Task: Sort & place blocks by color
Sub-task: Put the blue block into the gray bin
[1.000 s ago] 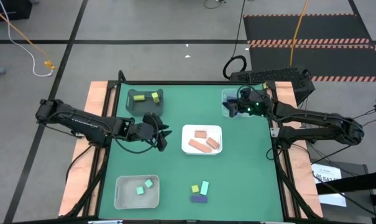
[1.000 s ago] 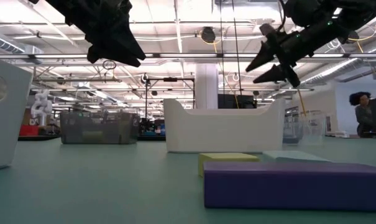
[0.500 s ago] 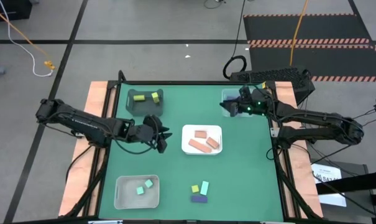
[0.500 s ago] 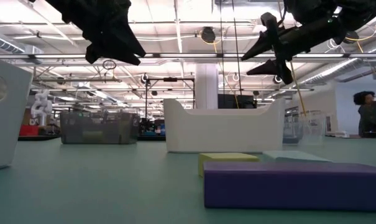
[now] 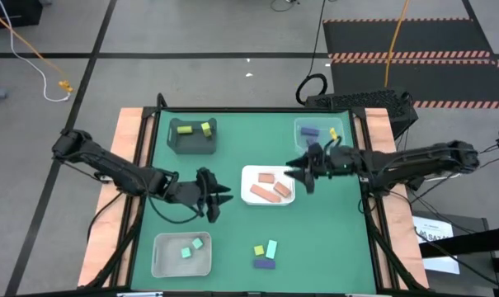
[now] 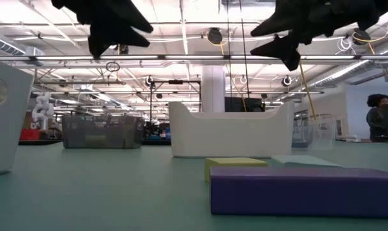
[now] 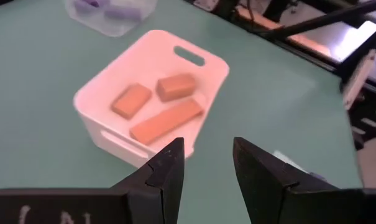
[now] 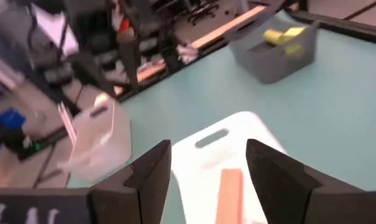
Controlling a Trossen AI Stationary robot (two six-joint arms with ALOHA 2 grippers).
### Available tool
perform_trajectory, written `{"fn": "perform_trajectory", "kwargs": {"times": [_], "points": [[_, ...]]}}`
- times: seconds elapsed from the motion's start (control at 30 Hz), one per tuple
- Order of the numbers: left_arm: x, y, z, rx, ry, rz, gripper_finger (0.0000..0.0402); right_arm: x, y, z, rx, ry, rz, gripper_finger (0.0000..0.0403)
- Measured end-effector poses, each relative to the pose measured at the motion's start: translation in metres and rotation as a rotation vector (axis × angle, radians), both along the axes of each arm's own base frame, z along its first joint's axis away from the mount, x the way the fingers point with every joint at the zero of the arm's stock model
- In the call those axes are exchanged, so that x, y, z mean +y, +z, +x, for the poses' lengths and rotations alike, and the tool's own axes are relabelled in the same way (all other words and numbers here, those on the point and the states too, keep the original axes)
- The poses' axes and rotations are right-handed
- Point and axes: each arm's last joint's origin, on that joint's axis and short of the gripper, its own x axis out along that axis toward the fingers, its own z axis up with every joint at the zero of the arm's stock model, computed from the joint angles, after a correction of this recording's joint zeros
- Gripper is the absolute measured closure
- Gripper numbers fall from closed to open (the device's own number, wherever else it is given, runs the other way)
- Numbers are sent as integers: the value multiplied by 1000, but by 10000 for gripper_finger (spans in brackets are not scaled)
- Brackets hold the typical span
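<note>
The purple bar (image 5: 264, 264) at the worktop's near edge looks light and rigid (pinch its long sides); both pincers gape empty.

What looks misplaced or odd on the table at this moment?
A yellow block lies in the clear tray beside a purple block, though two other yellow blocks sit in the dark grey tray. Three loose blocks remain on the table near its front edge.

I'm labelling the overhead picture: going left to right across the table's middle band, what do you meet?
Left gripper → white tray holding salmon-pink blocks → right gripper, open above the tray's right edge.
</note>
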Motion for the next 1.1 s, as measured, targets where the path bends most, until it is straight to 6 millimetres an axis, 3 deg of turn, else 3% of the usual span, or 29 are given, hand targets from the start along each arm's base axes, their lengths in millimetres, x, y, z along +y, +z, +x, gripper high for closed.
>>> {"fn": "perform_trajectory", "kwargs": {"times": [0.33,0.7,1.1], "points": [[-17,2,-1,-47,-35,-64,261,59,-20,23,71,217,-209,204],[-30,5,-5,-81,-77,-95,261,117,-47,68,301,538,-512,204],[-44,5,-12,-84,-118,-133,261,151,-67,105,368,836,-490,204]]}}
